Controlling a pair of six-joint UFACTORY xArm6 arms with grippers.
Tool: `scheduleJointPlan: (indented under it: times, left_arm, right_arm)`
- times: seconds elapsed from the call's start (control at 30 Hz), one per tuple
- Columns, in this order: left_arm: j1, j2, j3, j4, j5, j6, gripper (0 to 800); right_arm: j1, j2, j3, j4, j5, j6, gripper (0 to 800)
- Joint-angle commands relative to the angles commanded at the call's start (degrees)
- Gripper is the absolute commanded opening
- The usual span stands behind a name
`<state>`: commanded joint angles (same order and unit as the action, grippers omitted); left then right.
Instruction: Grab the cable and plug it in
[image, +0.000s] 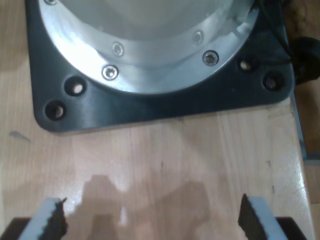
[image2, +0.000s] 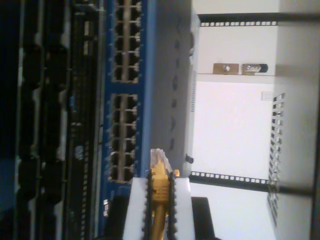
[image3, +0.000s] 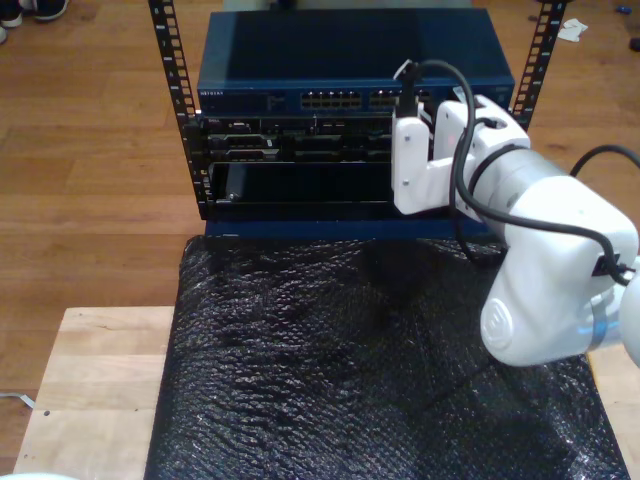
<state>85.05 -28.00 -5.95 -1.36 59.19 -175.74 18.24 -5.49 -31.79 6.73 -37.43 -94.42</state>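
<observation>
Both wrist views are soft and blurred (glare whitens the second's background); the exterior view is sharper.

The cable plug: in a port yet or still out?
Out. In the second wrist view the cable sits clamped in my second gripper, its plug tip short of the blue switch ports.

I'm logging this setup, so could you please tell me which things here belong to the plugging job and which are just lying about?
Belongs to the job:
- cable, clamped in my second gripper
- blue network switch with its rows of ports

Just lying about:
- black bubble-wrap sheet
- arm base plate below my open first gripper
- wooden table
</observation>
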Motion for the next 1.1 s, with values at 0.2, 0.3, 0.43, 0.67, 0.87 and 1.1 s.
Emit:
scheduleJointPlan:
  times: [0.2,0.3,0.43,0.67,0.87,1.1]
  left_arm:
    - [0.0,0.0,0.0,0.0,0.0,0.0,800]
    - [0.0,0.0,0.0,0.0,0.0,0.0,800]
    - [0.0,0.0,0.0,0.0,0.0,0.0,800]
    - [0.0,0.0,0.0,0.0,0.0,0.0,800]
    - [0.0,0.0,-0.09,0.0,0.0,0.0,800]
    - [0.0,0.0,0.0,0.0,0.0,0.0,800]
  right_arm:
    - [-0.18,0.53,0.35,0.09,-2.02,0.09,0]
    - [-0.53,2.73,-0.09,0.09,-4.48,0.44,0]
    - [-0.53,3.16,-0.18,0.09,-4.92,0.35,0]
    - [-0.53,4.4,0.0,0.09,-5.98,0.26,0]
    - [-0.62,9.14,-0.18,0.09,-13.89,0.26,0]
    - [-0.53,12.04,-0.44,0.09,-19.96,0.0,0]
